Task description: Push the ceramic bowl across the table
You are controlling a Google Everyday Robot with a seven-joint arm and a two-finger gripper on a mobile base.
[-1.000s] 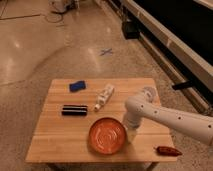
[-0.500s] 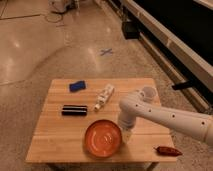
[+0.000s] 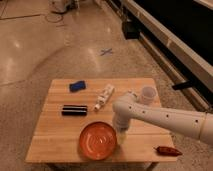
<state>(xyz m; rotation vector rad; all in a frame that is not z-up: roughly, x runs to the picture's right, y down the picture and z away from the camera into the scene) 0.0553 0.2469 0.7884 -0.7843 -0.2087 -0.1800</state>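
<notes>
Pressing down at the bowl's (image 3: 98, 141) right rim, gripper (image 3: 120, 136) low over the table (image 3: 55, 137), finger state impossible to tell. Bowl near the front edge, roughly centred. Behind it: black bar (image 3: 74, 109), white tube (image 3: 104, 97), blue cloth (image 3: 76, 86). White cup (image 3: 147, 94) behind the arm, red pepper (image 3: 168, 150) at the front right corner.
</notes>
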